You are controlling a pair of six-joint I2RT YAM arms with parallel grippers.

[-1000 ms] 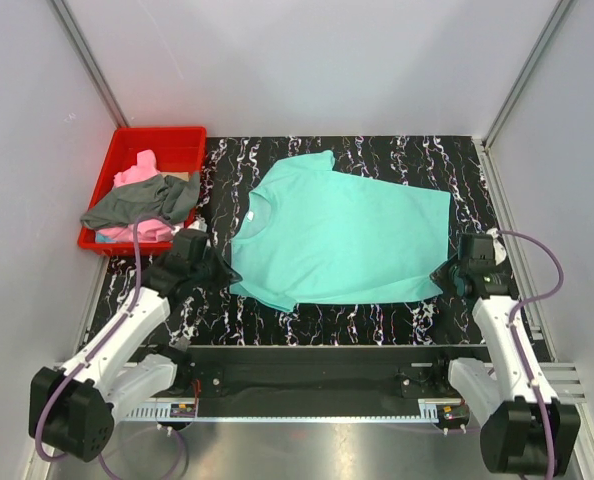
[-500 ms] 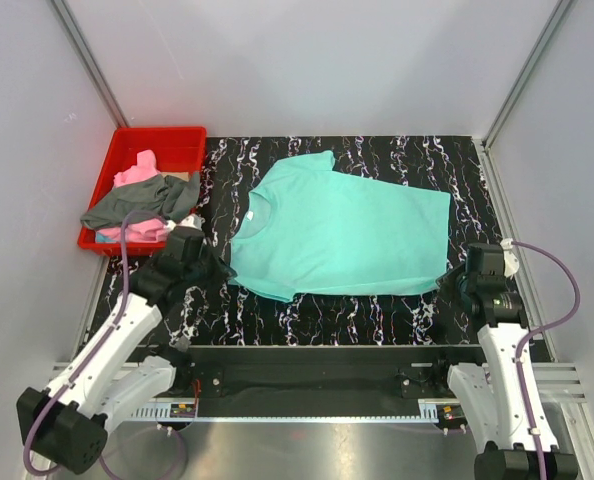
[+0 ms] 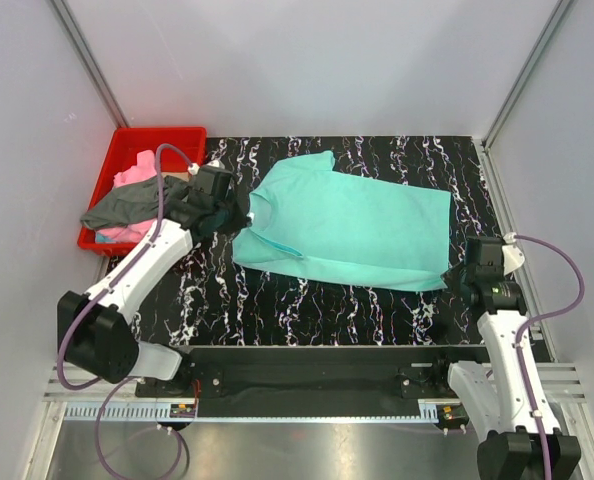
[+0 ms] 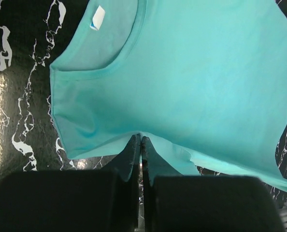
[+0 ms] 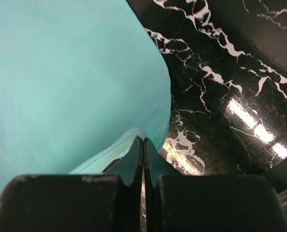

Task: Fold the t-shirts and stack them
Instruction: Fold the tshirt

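A teal-turquoise t-shirt (image 3: 352,225) lies spread on the black marbled table, its near edge lifted and partly folded back. My left gripper (image 3: 239,214) is shut on its near left edge beside the collar (image 4: 100,72); the fabric (image 4: 206,87) bunches at the fingertips (image 4: 134,145). My right gripper (image 3: 455,274) is shut on the shirt's near right hem corner (image 5: 142,131). A pink t-shirt (image 3: 137,172) and a dark grey t-shirt (image 3: 137,205) lie crumpled together in the red bin.
The red plastic bin (image 3: 182,135) stands on the table's far left corner. White walls and metal posts enclose the table (image 3: 327,300). A black rail runs along the near edge between the arm bases.
My left gripper has swung from the near left up to the collar, carrying the shirt's near left edge over the shirt. The right gripper shifted slightly, lifting the near right hem.
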